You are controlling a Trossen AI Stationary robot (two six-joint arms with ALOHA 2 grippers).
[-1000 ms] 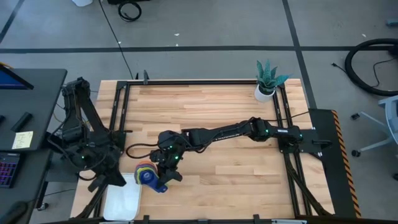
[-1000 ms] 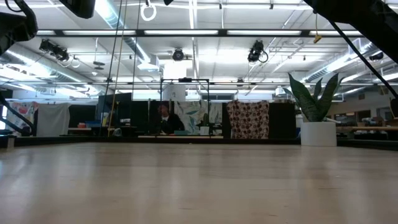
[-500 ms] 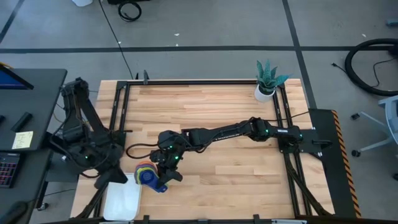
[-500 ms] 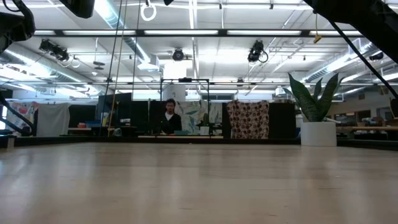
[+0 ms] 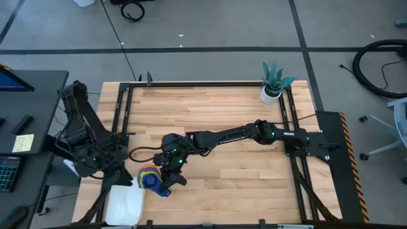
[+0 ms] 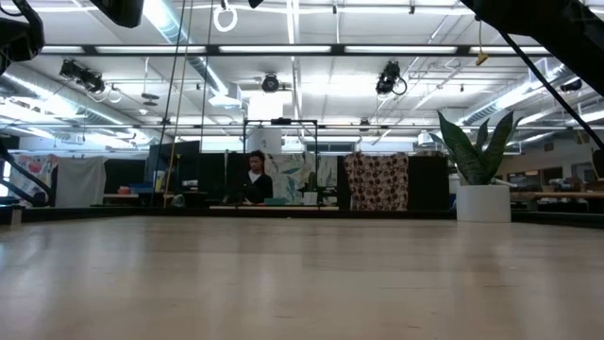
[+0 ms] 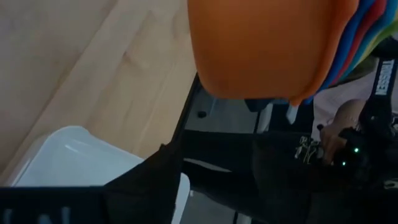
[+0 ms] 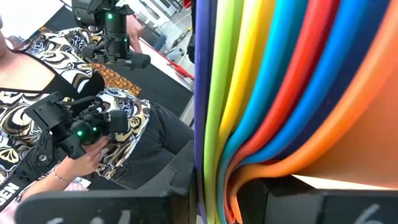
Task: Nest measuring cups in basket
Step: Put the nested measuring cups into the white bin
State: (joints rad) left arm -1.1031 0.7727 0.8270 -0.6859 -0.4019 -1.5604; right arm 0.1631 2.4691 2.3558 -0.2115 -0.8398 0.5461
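**Near-left corner of the table, seen from above and from both wrists.** The right arm reaches from its base at the right edge across the table to the near-left area. There the right end effector is clenched on the handles of the measuring cups. The cups are nested into one stack, with orange outermost and then blue, red, yellow, green and dark blue edges.

The stack hangs just to the right of the basket, by the basket's far-right corner. Whether the stack overlaps the basket's rim cannot be told.

The basket lies at the near-left corner, close to the table's near and left edges, and its interior is bare white. The left end effector sits just to the left of the stack, above the basket's far edge. It is at least partly open, but how far, and whether it is moving, cannot be told.

**Open room.** The middle, the far half and the near-right of the table are bare wood. A potted plant stands alone at the far-right corner. Dark frame rails border the left, far and right edges.

**Hidden or cut off.**
- In the left wrist view, the orange cup fills the upper part and is cropped, and only a corner of the basket shows.
- In the right wrist view, the cup bowls fill the right part. Beyond them a person in a patterned top is partly visible.
- The low view shows neither the cups nor the basket.
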